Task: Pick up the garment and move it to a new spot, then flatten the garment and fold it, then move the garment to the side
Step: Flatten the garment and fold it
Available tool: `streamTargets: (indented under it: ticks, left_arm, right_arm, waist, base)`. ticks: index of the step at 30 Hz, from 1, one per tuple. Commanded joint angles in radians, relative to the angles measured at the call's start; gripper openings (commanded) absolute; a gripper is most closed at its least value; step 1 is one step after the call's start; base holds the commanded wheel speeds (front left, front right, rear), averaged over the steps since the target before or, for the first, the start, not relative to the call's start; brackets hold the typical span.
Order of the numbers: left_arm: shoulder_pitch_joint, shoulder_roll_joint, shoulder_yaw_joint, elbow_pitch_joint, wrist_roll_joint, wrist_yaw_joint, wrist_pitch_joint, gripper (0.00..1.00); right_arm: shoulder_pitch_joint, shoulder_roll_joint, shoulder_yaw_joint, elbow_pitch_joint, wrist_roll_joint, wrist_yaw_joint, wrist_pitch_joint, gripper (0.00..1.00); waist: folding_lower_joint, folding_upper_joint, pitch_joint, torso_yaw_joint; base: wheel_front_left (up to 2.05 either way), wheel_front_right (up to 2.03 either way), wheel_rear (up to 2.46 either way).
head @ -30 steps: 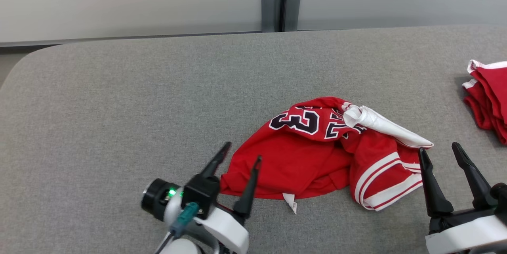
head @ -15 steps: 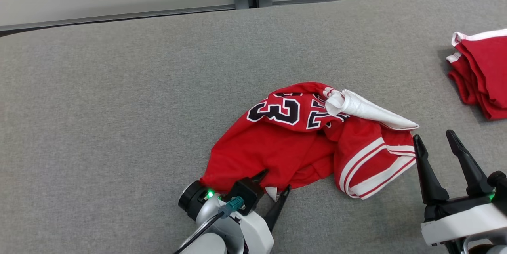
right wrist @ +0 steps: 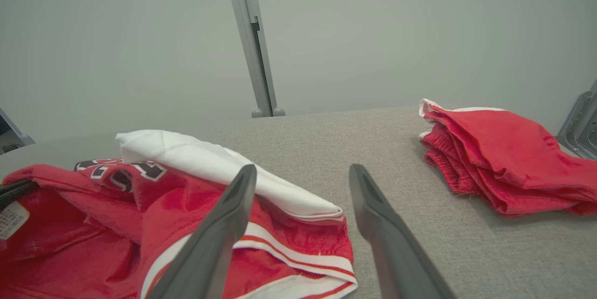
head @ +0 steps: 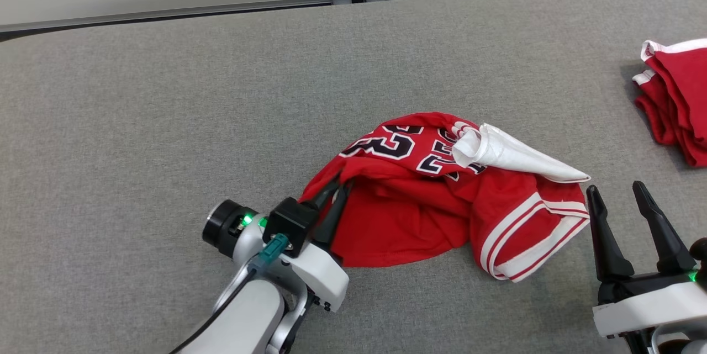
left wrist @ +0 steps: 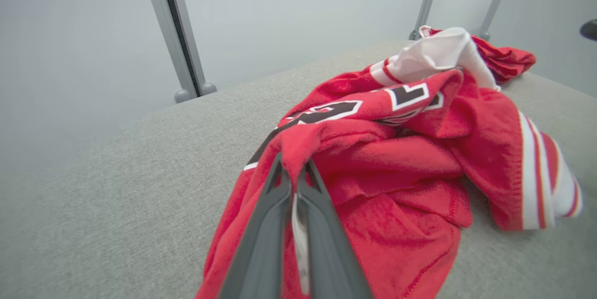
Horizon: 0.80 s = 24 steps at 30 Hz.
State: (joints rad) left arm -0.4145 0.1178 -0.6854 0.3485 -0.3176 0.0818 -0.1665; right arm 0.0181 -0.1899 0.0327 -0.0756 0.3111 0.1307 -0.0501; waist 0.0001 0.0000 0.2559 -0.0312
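The red jersey (head: 420, 216) nipped in the left gripper (head: 341, 181) was soft, matt knit cloth, faintly fuzzy along its stitched hem. Its numerals were smoother, flatter fabric. Beyond the fingertips, a white fold (head: 513, 155) was plain matt cloth. The fingers (left wrist: 261, 243) were smooth, dark grey and semi-matt, set on a glossy white plastic casing (head: 323, 276). Between them a white label (left wrist: 301, 238) was blurred, perhaps satin or paper. Beneath the pincer, the tabletop (head: 165, 94) wore coarse grey felt-like fabric. Right of the right gripper (head: 615, 186), the folded red pile (head: 679, 94) was matt knit too. Ahead of it stood a dull-finished metal post (right wrist: 254, 42).
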Motion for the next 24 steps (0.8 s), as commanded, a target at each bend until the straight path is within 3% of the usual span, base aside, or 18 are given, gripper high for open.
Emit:
streamTargets:
  ticks: [1,9,14,18,23,24]
  left_arm:
    - [0.012,0.031,0.020,-0.059,0.003,0.021,0.005,0.00]
    - [0.107,0.156,0.081,-0.318,0.001,0.101,0.087,0.00]
    - [0.192,0.229,0.138,-0.406,-0.018,0.159,0.136,0.00]
    - [0.245,0.255,0.167,-0.422,-0.047,0.177,0.154,0.00]
    - [0.284,0.235,0.159,-0.372,-0.108,0.147,0.148,0.00]
    - [0.288,0.227,0.158,-0.355,-0.119,0.141,0.144,0.33]
  right_arm:
    - [-0.002,0.000,-0.007,0.006,0.007,0.000,0.000,1.00]
    - [0.001,0.007,-0.017,0.030,0.016,0.000,0.009,1.00]
    - [0.005,0.009,-0.029,0.049,0.021,0.000,0.005,1.00]
    - [0.002,0.009,-0.035,0.058,0.024,0.000,0.004,1.00]
    - [-0.015,0.006,-0.032,0.065,0.021,0.000,0.004,1.00]
    - [-0.017,0.004,-0.031,0.066,0.021,0.000,0.002,1.00]
  waist:
    - [-0.0001,0.0000,-0.002,0.010]
    - [-0.0001,0.0000,-0.006,0.036]
    - [-0.0001,0.0000,-0.004,0.049]
    - [-0.0001,0.0000,0.001,0.056]
    - [-0.0001,0.0000,0.008,0.063]
    - [-0.0001,0.0000,0.008,0.063]
  base:
    - [0.00,0.00,0.00]
    - [0.00,0.00,0.00]
    - [0.00,0.00,0.00]
    - [0.00,0.00,0.00]
    - [0.00,0.00,0.00]
    - [0.00,0.00,0.00]
